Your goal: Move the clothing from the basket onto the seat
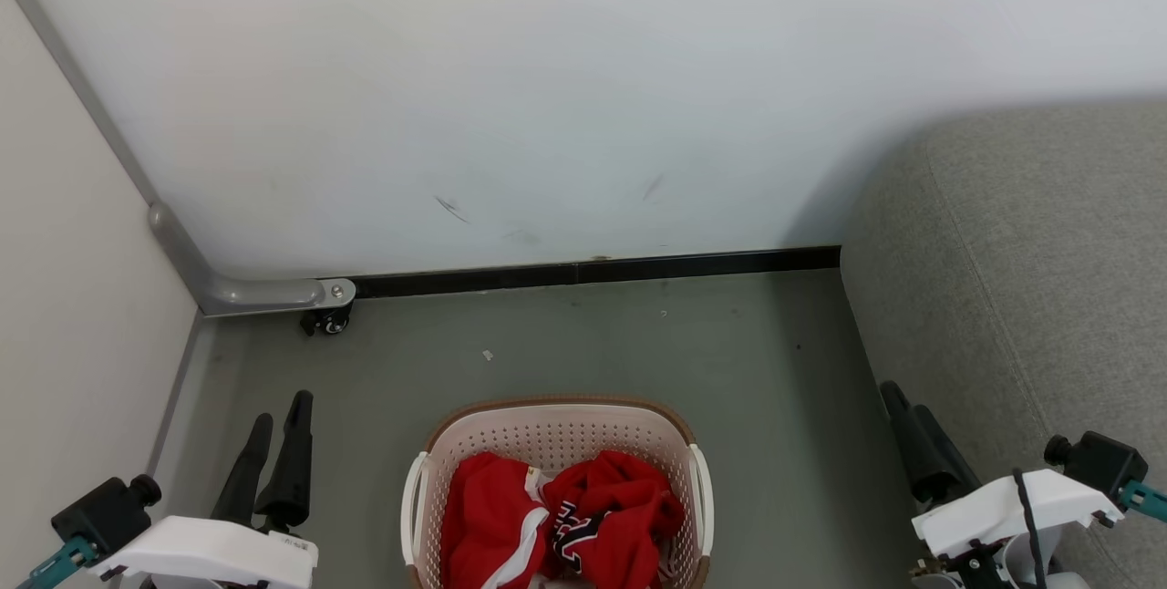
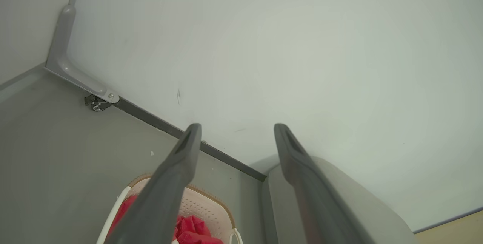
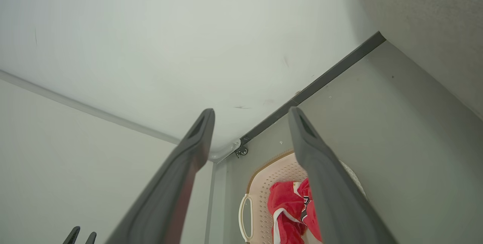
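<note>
The cream basket point(image 1: 556, 429) with a brown rim stands on the floor at the bottom centre, its rim point(image 2: 211, 204) and its wall point(image 3: 279, 170) also in the wrist views. Inside lies the red clothing point(image 1: 561, 521): a white-striped piece at left, a lettered piece at right, seen too as red clothing point(image 3: 286, 210) and red clothing point(image 2: 192, 230). The grey seat point(image 1: 1030, 270) fills the right side. My left gripper point(image 1: 278, 411) is open at lower left of the basket, empty. My right gripper point(image 1: 903, 402) stands open at lower right, beside the seat's edge, empty.
A white wall point(image 1: 547, 87) runs behind with a black skirting strip point(image 1: 593, 272). At left a pale panel point(image 1: 64, 297) with a grey frame and a small castor point(image 1: 326, 323) closes the corner. Grey floor point(image 1: 593, 343) lies between basket and wall.
</note>
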Robot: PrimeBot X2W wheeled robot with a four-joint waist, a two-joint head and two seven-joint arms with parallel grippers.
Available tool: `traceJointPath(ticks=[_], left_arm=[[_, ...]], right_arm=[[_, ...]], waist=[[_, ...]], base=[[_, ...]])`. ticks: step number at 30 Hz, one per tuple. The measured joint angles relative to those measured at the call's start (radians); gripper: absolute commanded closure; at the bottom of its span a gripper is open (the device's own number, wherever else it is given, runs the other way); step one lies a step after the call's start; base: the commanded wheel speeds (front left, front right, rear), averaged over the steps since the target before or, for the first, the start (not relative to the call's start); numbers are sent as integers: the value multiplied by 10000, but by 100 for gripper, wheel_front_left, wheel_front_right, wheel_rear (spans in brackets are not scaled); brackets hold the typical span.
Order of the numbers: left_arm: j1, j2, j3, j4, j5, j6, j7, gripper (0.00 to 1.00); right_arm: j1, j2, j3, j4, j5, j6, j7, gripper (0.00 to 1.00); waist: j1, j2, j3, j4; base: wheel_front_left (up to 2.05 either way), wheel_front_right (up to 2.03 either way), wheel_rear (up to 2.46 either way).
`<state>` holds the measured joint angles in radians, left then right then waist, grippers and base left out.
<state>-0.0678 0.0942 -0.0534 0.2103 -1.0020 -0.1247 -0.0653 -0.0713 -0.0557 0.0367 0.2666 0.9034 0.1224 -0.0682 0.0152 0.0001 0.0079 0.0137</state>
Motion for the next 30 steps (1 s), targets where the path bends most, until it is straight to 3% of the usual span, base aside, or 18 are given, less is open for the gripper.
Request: traceJointPath(ticks=[16, 30], left_arm=[[-27, -82, -284, -274, 1868, -10, -437, 0], [-27, -71, -546, -418, 3427, -12, -872, 0]], right_arm=[[-193, 75, 265, -230, -2092, 6, -477, 0], [-194, 119, 514, -311, -3680, 6, -872, 0]], waist=[[-108, 0, 70, -1], [-140, 0, 82, 36]], base=[[0, 0, 0], [0, 0, 0]])
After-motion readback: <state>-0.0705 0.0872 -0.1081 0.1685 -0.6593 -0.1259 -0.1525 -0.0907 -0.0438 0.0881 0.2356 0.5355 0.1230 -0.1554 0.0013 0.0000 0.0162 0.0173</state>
